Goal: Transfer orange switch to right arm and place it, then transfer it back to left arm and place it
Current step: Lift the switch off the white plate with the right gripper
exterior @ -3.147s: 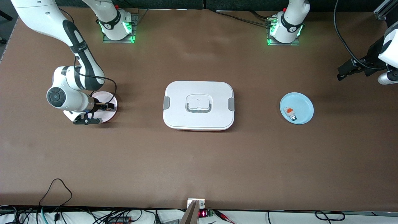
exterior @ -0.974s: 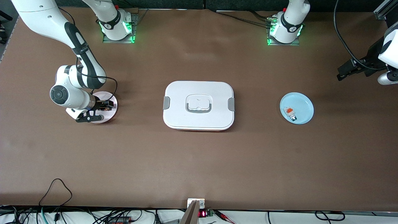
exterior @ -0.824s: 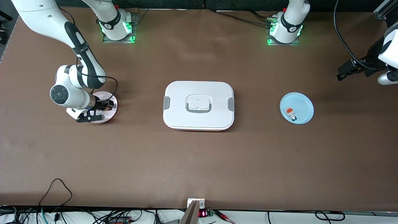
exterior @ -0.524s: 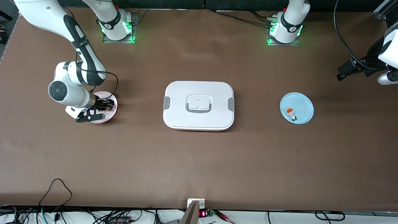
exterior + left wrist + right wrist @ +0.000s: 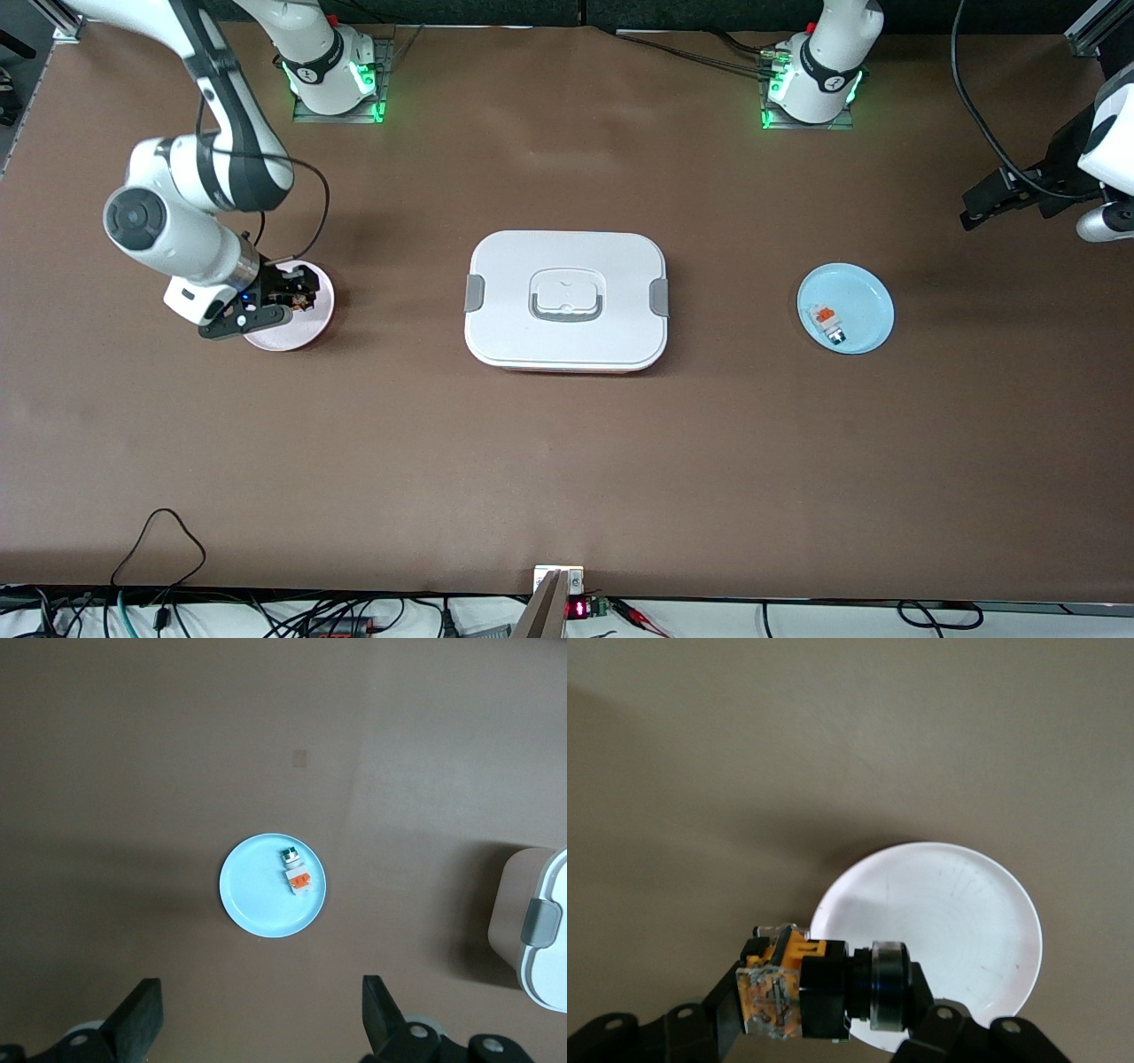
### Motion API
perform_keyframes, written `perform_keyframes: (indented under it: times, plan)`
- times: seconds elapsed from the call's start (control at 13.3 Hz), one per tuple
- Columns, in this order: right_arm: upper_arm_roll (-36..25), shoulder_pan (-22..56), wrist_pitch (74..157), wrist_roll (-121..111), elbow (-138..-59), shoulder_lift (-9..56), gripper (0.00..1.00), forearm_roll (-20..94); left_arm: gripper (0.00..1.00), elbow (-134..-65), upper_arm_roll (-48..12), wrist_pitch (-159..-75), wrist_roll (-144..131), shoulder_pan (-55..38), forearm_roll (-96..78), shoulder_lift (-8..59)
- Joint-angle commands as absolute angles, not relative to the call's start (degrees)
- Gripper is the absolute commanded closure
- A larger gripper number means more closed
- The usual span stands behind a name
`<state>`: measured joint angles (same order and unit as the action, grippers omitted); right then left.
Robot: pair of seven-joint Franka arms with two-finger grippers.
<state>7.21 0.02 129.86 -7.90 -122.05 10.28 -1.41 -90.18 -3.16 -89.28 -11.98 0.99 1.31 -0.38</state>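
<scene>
Over table's pink plate [image 5: 297, 326], right tool [image 5: 288, 292] has lifted, grasping orange switch [image 5: 819, 985].

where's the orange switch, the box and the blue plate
orange switch [image 5: 802, 992], right wrist view, on its orange block
box [image 5: 567, 257], front view, on the white lid above the handle
blue plate [image 5: 864, 297], front view, on its bare surface
</scene>
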Motion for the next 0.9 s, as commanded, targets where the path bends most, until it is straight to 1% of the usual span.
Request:
perform_keyframes:
  times: [0.0,0.07,0.22,0.45,0.6,0.82]
  plan:
    - [9.2,-0.5,127.9,-11.8,-121.6,6.0,0.71,-1.1,0.01,-88.5,-3.3,-88.5,-12.3,0.8,2.8,0.4]
    - [9.3,-0.4,126.5,-14.4,-119.8,5.3,0.71,-1.0,0.01,-88.2,-3.3,-88.3,-12.5,0.7,2.9,0.8]
    - [10.5,-0.4,121.1,-16.7,-114.5,5.0,0.71,-0.8,0.01,-86.3,-3.3,-88.2,-12.6,0.7,3.0,1.5]
    - [12.8,-0.4,113.8,-17.0,-107.2,5.0,0.71,-0.5,0.01,-86.1,-3.8,-88.3,-12.6,0.7,2.8,2.3]
    - [13.8,-0.4,109.5,-18.5,-102.8,5.0,0.71,2.3,0.01,-86.0,-3.6,-88.1,-12.6,0.7,3.0,2.5]
    - [13.7,-0.4,108.9,-24.3,-100.8,5.0,0.71,8.8,0.01,-86.7,-3.4,-88.2,-12.3,1.1,2.9,1.7]
